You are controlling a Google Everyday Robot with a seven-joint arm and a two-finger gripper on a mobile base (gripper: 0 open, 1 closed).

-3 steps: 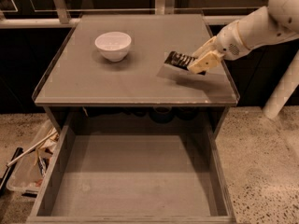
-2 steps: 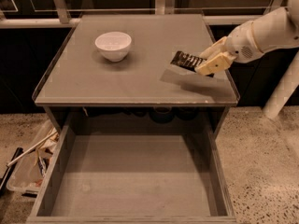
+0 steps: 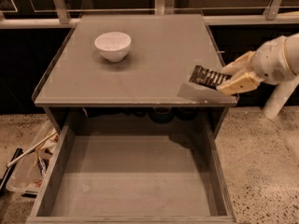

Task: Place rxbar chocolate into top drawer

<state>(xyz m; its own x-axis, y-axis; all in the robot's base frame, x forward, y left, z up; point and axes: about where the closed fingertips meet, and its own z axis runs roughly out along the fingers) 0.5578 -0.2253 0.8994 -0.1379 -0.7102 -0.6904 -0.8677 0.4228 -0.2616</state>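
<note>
My gripper [image 3: 230, 78] is shut on the rxbar chocolate [image 3: 207, 75], a dark flat bar with pale lettering. It holds the bar lifted a little above the front right corner of the tabletop [image 3: 149, 69], bar pointing left. The arm comes in from the right. The top drawer [image 3: 133, 181] is pulled open below the tabletop's front edge; its grey bottom is bare.
A white bowl [image 3: 113, 45] stands on the tabletop at the back left. A clear bin with clutter [image 3: 28, 164] lies on the floor left of the drawer. A white post [image 3: 280, 97] stands at the right. Railing runs behind the table.
The gripper with the bar has moved toward the table's front right corner, nearer the camera and the drawer.
</note>
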